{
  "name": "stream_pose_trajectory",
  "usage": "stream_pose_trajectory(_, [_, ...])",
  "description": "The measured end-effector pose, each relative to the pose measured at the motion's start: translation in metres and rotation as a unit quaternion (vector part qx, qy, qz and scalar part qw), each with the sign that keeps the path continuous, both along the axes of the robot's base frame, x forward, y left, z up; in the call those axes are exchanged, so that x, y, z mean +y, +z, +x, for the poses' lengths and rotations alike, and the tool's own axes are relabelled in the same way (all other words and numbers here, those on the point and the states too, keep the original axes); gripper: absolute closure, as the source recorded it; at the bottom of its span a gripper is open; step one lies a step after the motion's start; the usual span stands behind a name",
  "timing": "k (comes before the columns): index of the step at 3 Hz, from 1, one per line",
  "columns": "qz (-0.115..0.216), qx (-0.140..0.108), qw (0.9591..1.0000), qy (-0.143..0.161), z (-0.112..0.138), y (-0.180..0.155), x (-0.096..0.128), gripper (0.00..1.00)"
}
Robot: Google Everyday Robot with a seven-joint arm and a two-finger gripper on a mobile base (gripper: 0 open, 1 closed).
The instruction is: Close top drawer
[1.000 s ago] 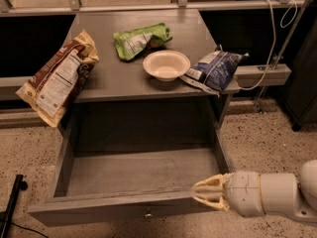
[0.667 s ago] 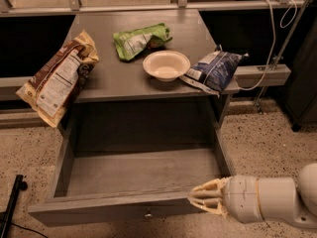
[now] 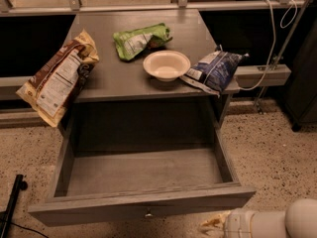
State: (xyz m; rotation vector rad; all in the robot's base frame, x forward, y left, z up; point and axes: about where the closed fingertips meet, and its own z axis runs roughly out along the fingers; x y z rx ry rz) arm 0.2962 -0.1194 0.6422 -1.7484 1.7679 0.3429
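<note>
- The dark grey wooden table (image 3: pixel 124 78) stood square to the camera, its top stretching away from the viewer.
- The wide grey wooden top drawer (image 3: pixel 143 175) hung pulled far out beneath that top, toward the camera. Its long axis ran left to right, so its way home lay straight back.
- Its long plain front panel (image 3: pixel 99 213) was the near face, the one a push would probably have to meet.
- The cream-tipped tool (image 3: pixel 214 223), on a white arm (image 3: pixel 267 224), lay low at the right, just in front of the panel's right part. Contact, and whether it was spread or pressed together, could not be told.
- The small round metal knob (image 3: pixel 148 214) sat mid-panel, left of the tool.
</note>
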Motion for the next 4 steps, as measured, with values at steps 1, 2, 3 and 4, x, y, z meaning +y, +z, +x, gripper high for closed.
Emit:
stream_pose_trajectory(1, [-0.021,-0.015,0.9995,-0.020,0.014,-0.029,-0.016,1.00])
stream_pose_trajectory(2, [-0.012,-0.043,0.9987,-0.026,0.036,-0.031,-0.014,1.00])
stream_pose_trajectory(3, [0.013,-0.079,0.9961,-0.038,0.066,-0.026,0.010,1.00])
stream_pose_trajectory(4, [0.035,-0.086,0.9946,-0.046,0.079,-0.021,0.029,1.00])
